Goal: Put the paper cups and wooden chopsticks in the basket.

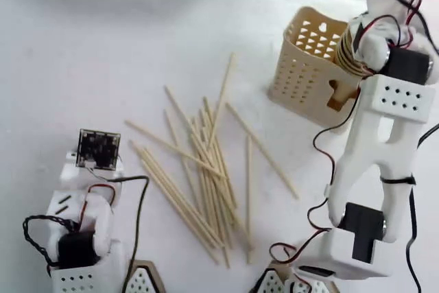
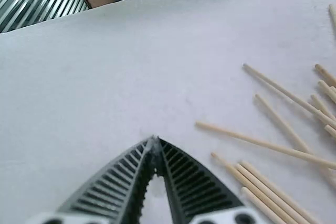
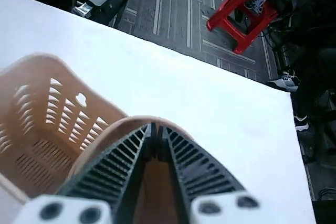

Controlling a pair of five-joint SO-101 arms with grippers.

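Wooden chopsticks (image 1: 206, 176) are seen in the high view scattered in a loose, crossing pile across the middle of the white table (image 1: 103, 53), all of them outside the basket (image 1: 302, 80), which is stood toward the far right. The right arm (image 1: 384, 135) is stretched out to the basket, and a ribbed paper cup (image 1: 351, 49) is held at its tip over the basket's right-hand rim. The left arm (image 1: 82, 238) is folded at the near left corner. In the left wrist view, the left gripper (image 2: 155, 142) is shown with its fingertips pressed together on nothing, over bare table, with chopstick ends lying off to one side. In the right wrist view, the right gripper (image 3: 156, 129) is shown pinched together at the rim of the paper cup (image 3: 100, 141), with the perforated basket (image 3: 37, 114) just beside the cup.
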